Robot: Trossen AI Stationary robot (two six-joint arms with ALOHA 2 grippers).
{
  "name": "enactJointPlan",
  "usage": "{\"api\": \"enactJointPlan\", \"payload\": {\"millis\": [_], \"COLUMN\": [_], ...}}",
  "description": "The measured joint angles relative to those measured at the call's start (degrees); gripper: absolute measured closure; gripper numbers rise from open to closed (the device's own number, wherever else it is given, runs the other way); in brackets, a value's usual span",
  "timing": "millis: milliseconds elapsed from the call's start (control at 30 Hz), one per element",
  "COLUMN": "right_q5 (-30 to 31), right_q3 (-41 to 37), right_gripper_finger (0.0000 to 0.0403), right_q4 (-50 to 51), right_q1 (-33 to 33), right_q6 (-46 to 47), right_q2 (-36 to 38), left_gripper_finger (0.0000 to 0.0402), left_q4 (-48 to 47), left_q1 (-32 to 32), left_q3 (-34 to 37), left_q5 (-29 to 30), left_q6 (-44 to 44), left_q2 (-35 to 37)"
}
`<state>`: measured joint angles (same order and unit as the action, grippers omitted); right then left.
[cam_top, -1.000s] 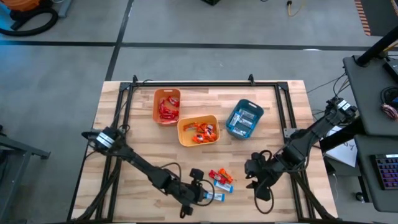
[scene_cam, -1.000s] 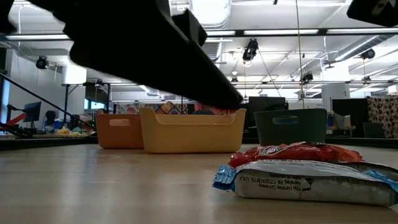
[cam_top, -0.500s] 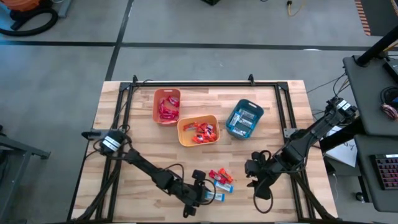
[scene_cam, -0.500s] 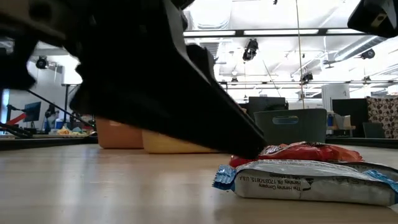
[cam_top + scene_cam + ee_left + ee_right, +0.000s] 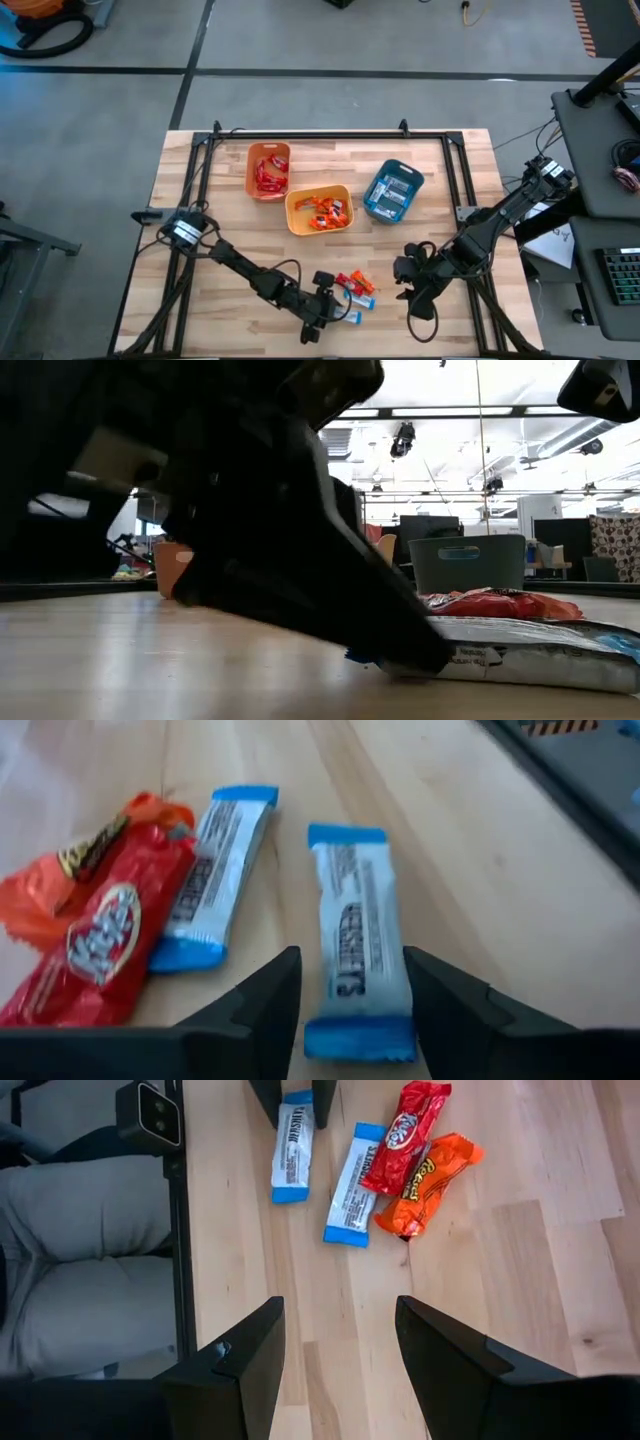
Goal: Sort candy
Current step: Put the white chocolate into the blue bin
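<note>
Fingers of my left gripper (image 5: 345, 995) straddle, spread and not yet closed, the blue-and-white bar (image 5: 356, 950) at the table's six o'clock, lined up to pinch; right gripper (image 5: 335, 1340) waits agape at four.

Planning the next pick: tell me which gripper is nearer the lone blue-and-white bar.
Left. The left gripper straddles the lone blue-and-white bar, open; the right gripper waits farther off, beyond the other sweets.

Loose candy and bins, counted
Two blue-and-white bars (image 5: 293, 1146) (image 5: 351, 1182), one red wrapper (image 5: 403, 1135), one orange packet (image 5: 432, 1186) (near the table's front edge); three bins (image 5: 268, 171) (image 5: 319, 210) (image 5: 392, 191).
</note>
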<state>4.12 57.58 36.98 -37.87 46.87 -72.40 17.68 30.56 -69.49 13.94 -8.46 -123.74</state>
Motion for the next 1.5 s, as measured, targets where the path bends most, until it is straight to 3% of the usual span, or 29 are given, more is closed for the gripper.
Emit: {"api": "enactJointPlan", "payload": {"millis": [200, 367, 500, 767, 1033, 1300, 1500], "right_q5": [0.4, 0.7, 4.7, 13.8, 22.0, 32.4, 32.5], "right_q3": [0.0, 0.0, -0.2, -4.0, -6.0, -3.0, 0.9], "right_gripper_finger": [0.022, 0.022, 0.022, 0.022, 0.022, 0.022, 0.022], "right_q4": [0.0, 0.0, -1.7, -18.0, -36.0, -41.7, -47.0], "right_q1": [0.0, 0.0, -0.5, -2.3, -2.2, -1.9, -0.1], "right_q6": [-0.2, -0.5, -3.4, -21.5, -41.5, -54.9, -64.4], "right_q2": [0.0, 0.0, 0.0, -2.6, -11.6, -19.2, -23.3], "left_gripper_finger": [0.0284, 0.0349, 0.0391, 0.0397, 0.0399, 0.0399, 0.0399], "left_q4": [-0.2, -0.1, 0.2, 0.5, 6.1, 12.8, 17.4], "left_q1": [-0.1, -0.1, -0.1, -0.1, -0.1, -0.1, -0.1], "left_q3": [0.9, 1.1, 1.3, 4.3, 11.9, 21.2, 25.1], "left_q5": [-0.1, 0.0, 0.0, 1.8, 6.4, 3.5, 3.4], "left_q6": [-0.1, 0.0, 0.9, 5.0, 5.2, -2.7, -6.3], "left_q2": [0.0, 0.0, 0.3, 5.0, 13.8, 23.6, 25.2]}}
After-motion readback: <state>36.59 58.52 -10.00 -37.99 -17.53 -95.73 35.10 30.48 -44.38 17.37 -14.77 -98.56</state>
